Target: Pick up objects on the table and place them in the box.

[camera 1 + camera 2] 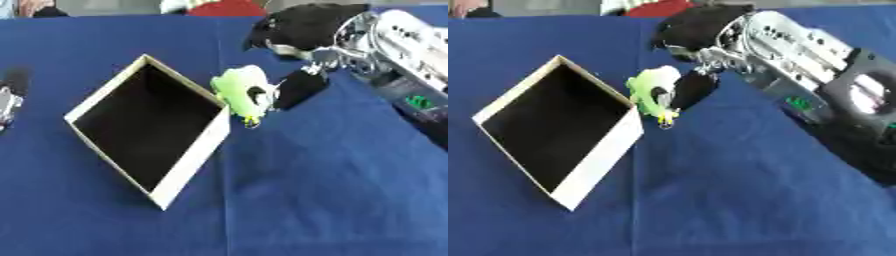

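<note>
A light green toy (241, 90) with a small yellow bit at its lower end is just beside the right rim of the box. My right hand (697, 30) comes in from the upper right, and its fingers (297, 87) are curled against the toy's right side, pinching it. The box (188, 162) is a shallow white-walled tray with a dark inside, lying askew on the blue cloth. Nothing shows inside it. My left hand (9, 97) shows only partly at the left edge of the left eye view, well away from the box.
A blue cloth (332, 190) covers the whole table. My right forearm (833, 95) crosses the upper right part of the table. Something red (226, 8) shows beyond the far edge.
</note>
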Available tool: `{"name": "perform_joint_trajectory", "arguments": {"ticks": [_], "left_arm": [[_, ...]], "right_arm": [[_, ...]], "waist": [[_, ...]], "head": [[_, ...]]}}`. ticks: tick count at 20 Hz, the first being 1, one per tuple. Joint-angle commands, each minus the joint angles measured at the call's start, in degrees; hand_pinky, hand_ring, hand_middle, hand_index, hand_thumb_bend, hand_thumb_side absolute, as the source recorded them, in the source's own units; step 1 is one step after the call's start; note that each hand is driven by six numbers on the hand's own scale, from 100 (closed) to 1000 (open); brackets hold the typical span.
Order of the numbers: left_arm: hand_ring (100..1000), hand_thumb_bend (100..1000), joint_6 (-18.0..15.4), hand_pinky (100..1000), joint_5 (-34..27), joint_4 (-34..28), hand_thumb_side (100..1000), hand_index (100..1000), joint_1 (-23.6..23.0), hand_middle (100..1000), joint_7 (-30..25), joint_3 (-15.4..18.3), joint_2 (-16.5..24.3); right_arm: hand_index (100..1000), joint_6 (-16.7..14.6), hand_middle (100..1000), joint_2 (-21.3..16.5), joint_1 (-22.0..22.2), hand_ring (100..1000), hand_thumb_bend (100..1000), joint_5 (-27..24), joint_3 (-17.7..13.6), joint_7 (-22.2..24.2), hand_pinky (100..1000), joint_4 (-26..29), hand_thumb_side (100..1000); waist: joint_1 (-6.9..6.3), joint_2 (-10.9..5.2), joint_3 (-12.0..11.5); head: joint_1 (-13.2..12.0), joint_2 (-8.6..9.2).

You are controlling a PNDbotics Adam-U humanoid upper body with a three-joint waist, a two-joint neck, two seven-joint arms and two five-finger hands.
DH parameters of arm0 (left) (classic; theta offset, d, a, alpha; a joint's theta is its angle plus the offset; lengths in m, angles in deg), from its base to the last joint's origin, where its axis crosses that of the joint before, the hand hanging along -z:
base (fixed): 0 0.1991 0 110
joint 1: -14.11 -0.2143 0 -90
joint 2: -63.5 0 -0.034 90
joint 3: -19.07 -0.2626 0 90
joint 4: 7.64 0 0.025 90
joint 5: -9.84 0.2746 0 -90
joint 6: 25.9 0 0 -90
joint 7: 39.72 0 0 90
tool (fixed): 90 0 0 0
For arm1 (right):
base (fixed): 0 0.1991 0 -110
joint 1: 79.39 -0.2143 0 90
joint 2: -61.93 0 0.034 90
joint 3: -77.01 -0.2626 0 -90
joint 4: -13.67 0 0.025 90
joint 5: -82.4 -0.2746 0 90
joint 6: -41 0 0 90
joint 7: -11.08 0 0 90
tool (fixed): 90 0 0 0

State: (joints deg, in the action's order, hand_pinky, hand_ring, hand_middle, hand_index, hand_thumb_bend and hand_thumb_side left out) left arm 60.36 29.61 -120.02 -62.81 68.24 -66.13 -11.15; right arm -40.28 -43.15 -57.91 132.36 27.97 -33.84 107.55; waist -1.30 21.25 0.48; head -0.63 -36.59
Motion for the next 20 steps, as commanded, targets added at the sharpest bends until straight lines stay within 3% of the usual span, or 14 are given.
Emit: {"name": "perform_joint_trajectory", "arguments": {"ticks": [1, 6, 13, 20], "left_arm": [[615, 473, 0.0, 463, 0.1, -0.6, 594, 758, 0.5, 587, -0.2, 0.6, 1.3], [615, 470, -0.1, 463, 0.0, -0.6, 591, 758, 0.5, 587, -0.3, 0.6, 1.3], [615, 465, -0.2, 463, -0.3, -0.6, 590, 758, 0.4, 587, -0.4, 0.5, 1.1], [615, 464, -0.3, 464, -0.5, -0.6, 592, 758, 0.5, 588, -0.3, 0.5, 1.2]], "right_arm": [[952, -2.8, 911, -1.0, -0.8, 1000, 231, -0.5, -0.3, -1.4, 990, 0.3, 777], [958, -5.4, 916, -0.6, -0.6, 1000, 243, 0.8, -0.2, -2.8, 991, -2.1, 810], [975, -5.4, 922, 0.7, -0.8, 1000, 310, 2.3, -0.1, -1.5, 994, -5.8, 848], [985, -5.4, 919, 2.6, -0.8, 1000, 237, 3.3, -0.5, -2.6, 988, -10.2, 870]], "waist": [[-0.09, -1.28, 0.0], [-0.14, -1.30, 0.0], [-0.15, -1.17, -0.2], [-0.29, -0.43, -0.7]], "head": [[0.0, -0.17], [0.1, 0.01], [0.3, -0.02], [0.7, 0.18]]}}
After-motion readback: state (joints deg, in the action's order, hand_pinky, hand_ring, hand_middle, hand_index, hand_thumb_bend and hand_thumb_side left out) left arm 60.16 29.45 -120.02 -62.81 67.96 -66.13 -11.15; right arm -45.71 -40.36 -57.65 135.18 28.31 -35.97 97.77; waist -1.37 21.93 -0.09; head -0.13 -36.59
